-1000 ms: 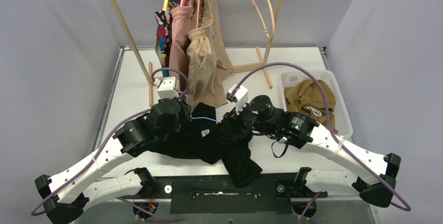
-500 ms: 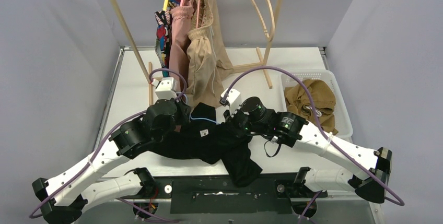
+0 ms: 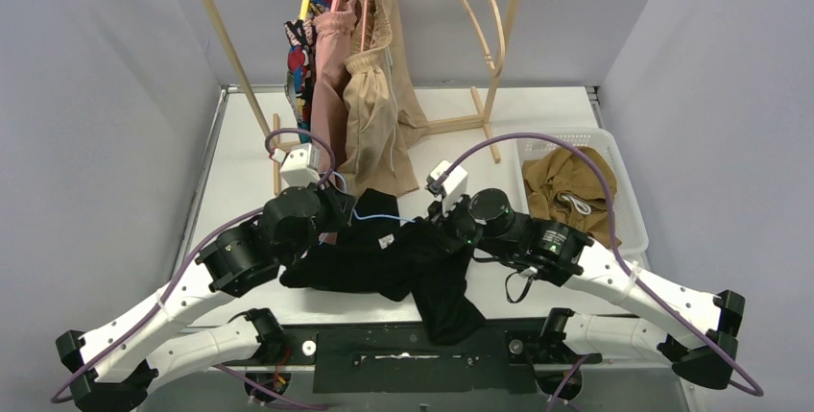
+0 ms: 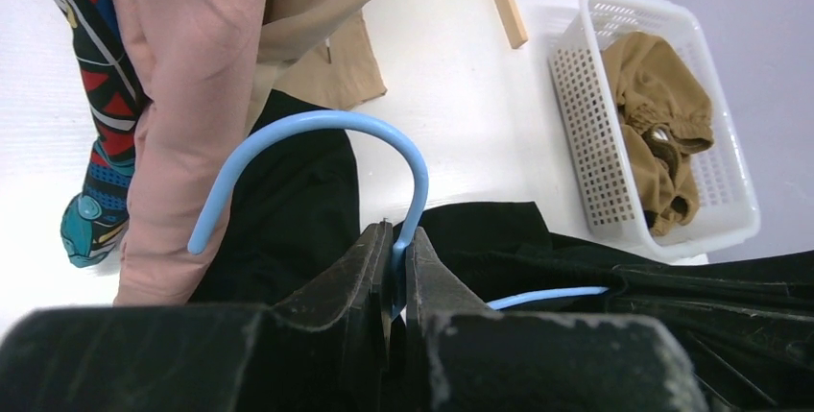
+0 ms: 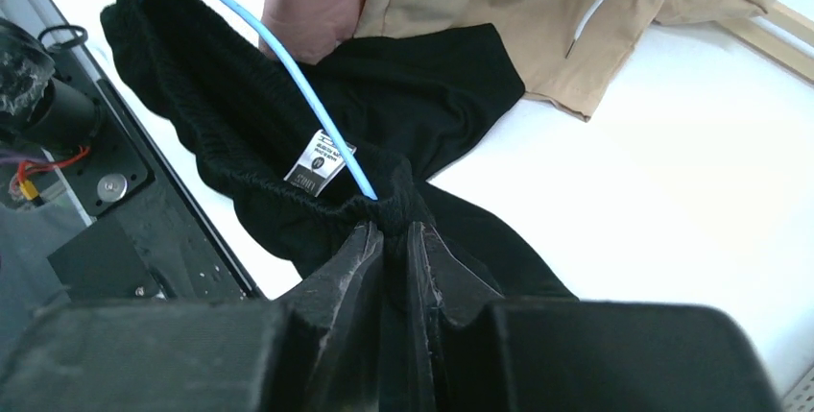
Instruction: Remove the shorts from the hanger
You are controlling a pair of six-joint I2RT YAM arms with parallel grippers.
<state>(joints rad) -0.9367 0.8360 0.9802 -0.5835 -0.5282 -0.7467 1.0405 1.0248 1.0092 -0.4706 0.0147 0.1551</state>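
Note:
The black shorts (image 3: 384, 263) lie on the table between my arms, still threaded on a light blue hanger (image 3: 376, 218). My left gripper (image 4: 394, 234) is shut on the blue hanger's hook (image 4: 317, 133). My right gripper (image 5: 394, 230) is shut on the black shorts' gathered waistband (image 5: 288, 157), where the hanger wire (image 5: 317, 114) enters the cloth. Beige shorts (image 3: 370, 114), dusty pink shorts (image 3: 331, 66) and comic-print shorts (image 3: 299, 66) hang on the rack. Tan-brown shorts (image 3: 571, 181) lie in the basket.
A wooden rack (image 3: 494, 57) stands at the back with an empty wooden hanger (image 3: 475, 4). A white mesh basket (image 3: 629, 225) sits at the right. A black shorts leg (image 3: 451, 311) drapes over the table's near edge.
My right arm has shifted right and slightly back, pulling the waistband along the hanger. My left gripper has stayed nearly in place with the hook. The black shorts have shifted slightly right.

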